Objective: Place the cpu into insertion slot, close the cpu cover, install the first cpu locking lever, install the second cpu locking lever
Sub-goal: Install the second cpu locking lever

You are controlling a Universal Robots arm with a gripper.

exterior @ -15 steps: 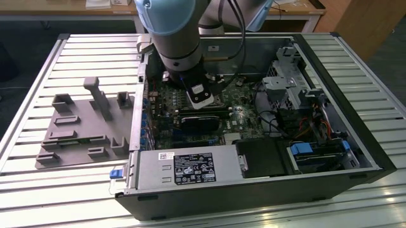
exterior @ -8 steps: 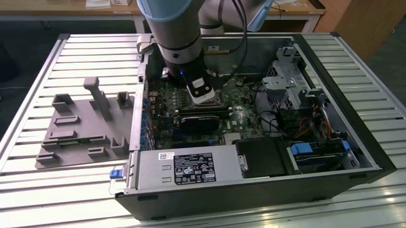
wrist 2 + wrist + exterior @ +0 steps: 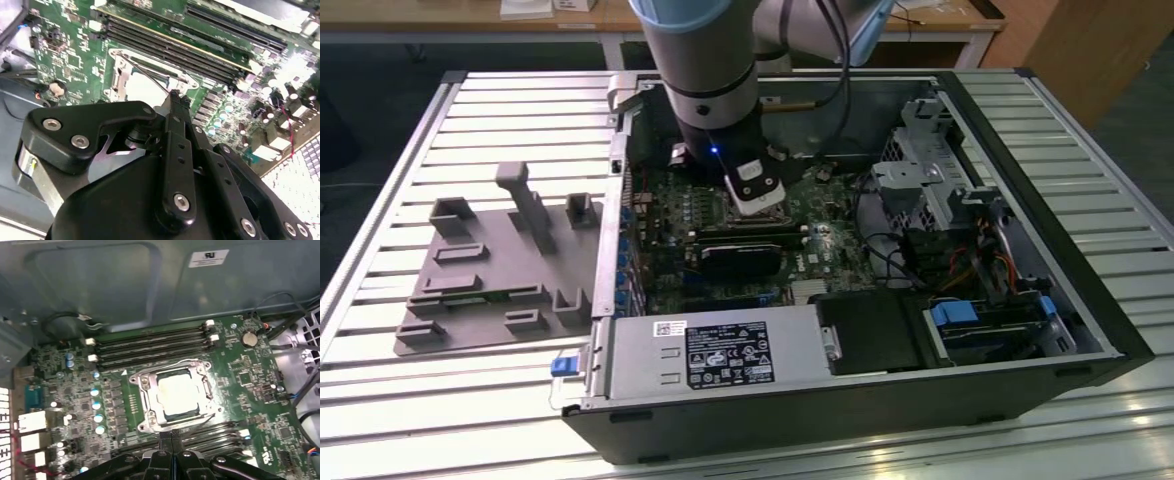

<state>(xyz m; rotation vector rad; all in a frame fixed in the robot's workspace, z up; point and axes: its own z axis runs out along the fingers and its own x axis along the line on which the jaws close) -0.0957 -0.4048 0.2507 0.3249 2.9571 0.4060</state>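
Gripper (image 3: 171,436): fingers (image 3: 176,100) seen pressed together, nothing held between; positioned just above green motherboard (image 3: 250,375), at socket edge.
Cpu (image 3: 177,392): pale silver top, seated flat in insertion slot (image 3: 150,417), just beyond fingertips in both wrist views.
Cpu cover (image 3: 142,385): silvery frame laid down around cpu, window exposing chip.
Memory slots (image 3: 150,347): located on both sides of socket.
Computer case (image 3: 987,400): lain open on slatted table (image 3: 400,160); grey fixture (image 3: 494,270) placed at exterior view's left.
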